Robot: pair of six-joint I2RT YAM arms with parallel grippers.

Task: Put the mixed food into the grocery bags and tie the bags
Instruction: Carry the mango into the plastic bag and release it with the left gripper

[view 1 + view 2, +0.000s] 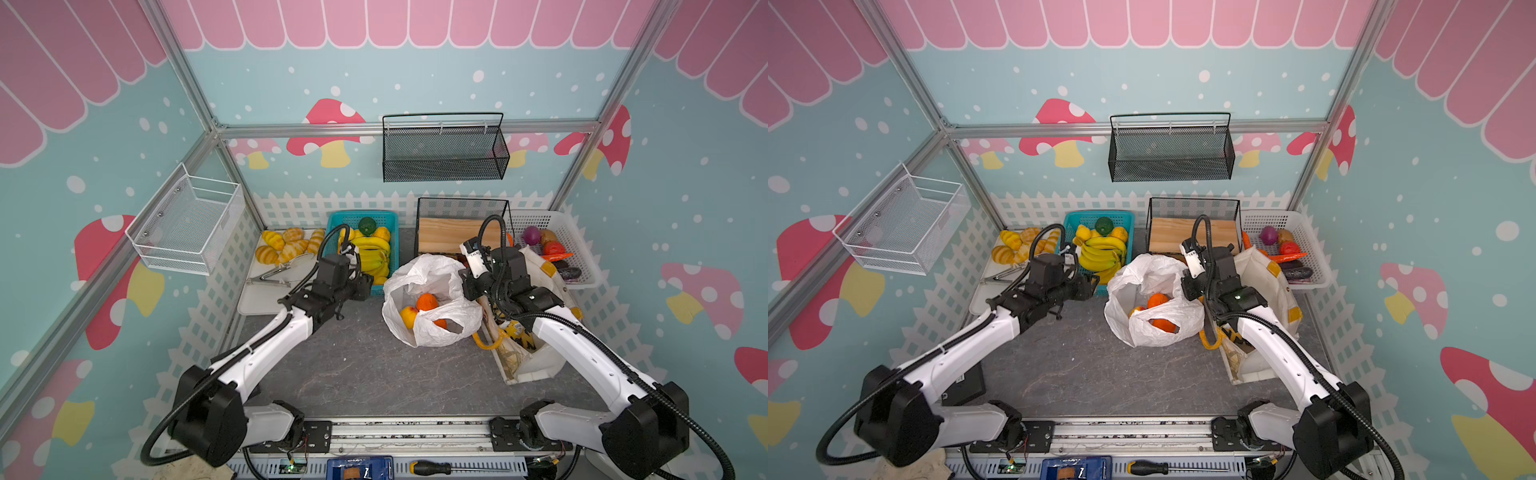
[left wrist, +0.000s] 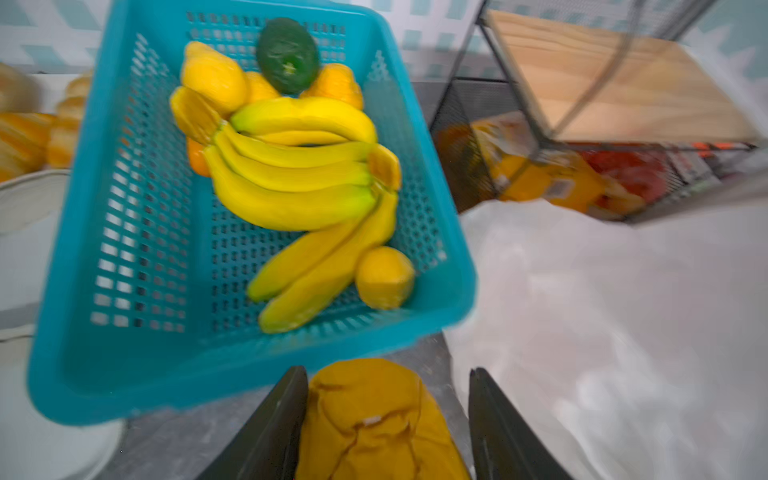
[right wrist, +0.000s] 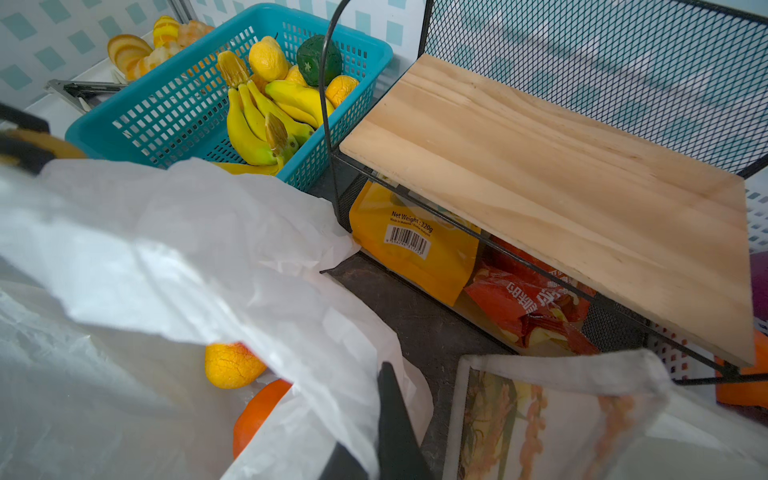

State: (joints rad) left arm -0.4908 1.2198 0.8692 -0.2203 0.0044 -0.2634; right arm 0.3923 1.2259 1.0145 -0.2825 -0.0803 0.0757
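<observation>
The right gripper (image 3: 374, 415) is pinching the rim of the thin white plastic carrier bag (image 1: 432, 332) (round oranges (image 1: 427, 301) are lying inside). The left gripper (image 2: 389, 382) is clamping one dull-orange round fruit (image 2: 374, 424) just in front of the teal plastic basket (image 2: 257, 374) holding yellow bananas (image 2: 291, 183)

Two robot arms (image 1: 266, 353); two bags, one white plastic bag (image 1: 432, 270) and one canvas tote (image 1: 1266, 274); three oranges (image 1: 427, 301) inside the plastic one; one yellow-orange fruit (image 2: 374, 415) between the left gripper's (image 2: 388, 370) fingers; two banana bunches (image 2: 291, 183) in one teal basket (image 2: 124, 386); one screwdriver (image 1: 432, 468).
</observation>
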